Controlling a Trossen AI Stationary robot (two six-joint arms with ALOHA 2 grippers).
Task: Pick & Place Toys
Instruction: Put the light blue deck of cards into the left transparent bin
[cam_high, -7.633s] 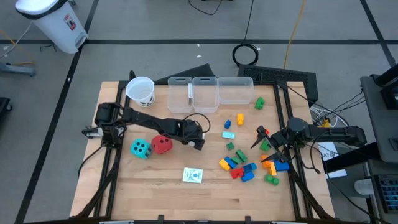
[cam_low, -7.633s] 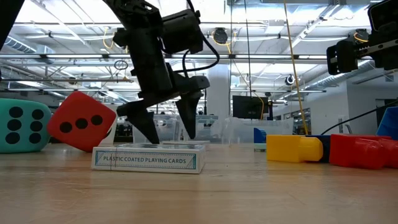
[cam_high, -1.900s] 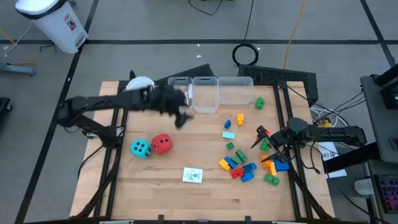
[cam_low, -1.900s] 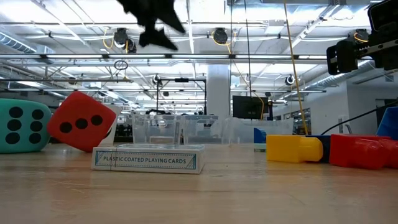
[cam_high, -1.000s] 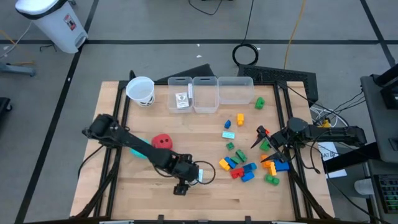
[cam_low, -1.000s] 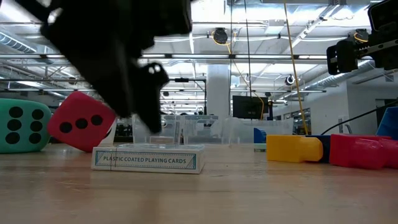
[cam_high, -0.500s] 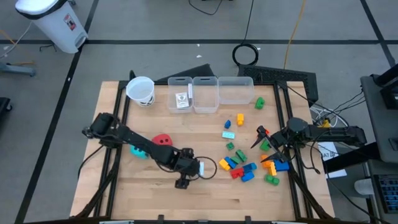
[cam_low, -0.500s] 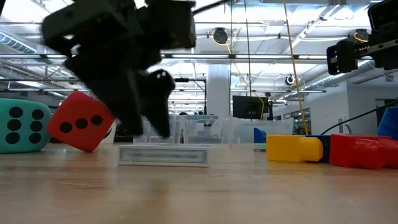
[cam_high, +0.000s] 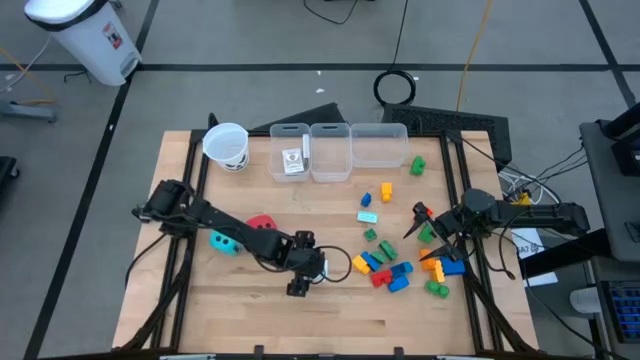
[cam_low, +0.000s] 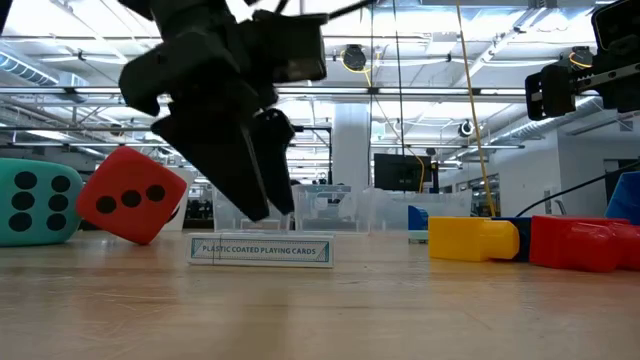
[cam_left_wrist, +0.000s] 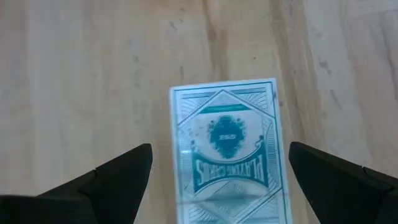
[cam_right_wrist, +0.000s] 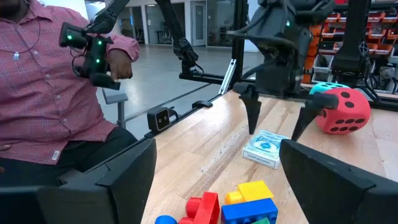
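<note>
**Left pincer spread above card pack; right pincer idle by brick pile**

The left pincer (cam_high: 299, 283) stands over the white card pack (cam_left_wrist: 227, 149), fingers spread wide, one to each side of the pack and clear of it. The pack lies flat on the worktop (cam_high: 250, 320), directly beneath. The worktop is pale wood plank with visible grain, set on a dark frame.

Behind this pincer, along its arm, sit the red die (cam_low: 130, 195) and the teal die (cam_low: 35, 205). Farther off stand three clear plastic bins (cam_high: 340, 150) in a row; the bin nearest the white paper cup (cam_high: 226, 145) holds a second card pack (cam_high: 292, 161).

To the far side lie the plastic bricks (cam_high: 385, 270), blocky and glossy, in red, blue, yellow and green. The right pincer (cam_high: 420, 222) waits beside them, fingers apart and empty.

The low view alone shows the pack's edge lettering and a large hall with ceiling lights behind. The right wrist view alone shows a person in a red checked shirt (cam_right_wrist: 43, 93) seated beyond the worktop, holding a control handle. The high view alone shows a grey floor with dark lines and a white waste bin (cam_high: 85, 35).
</note>
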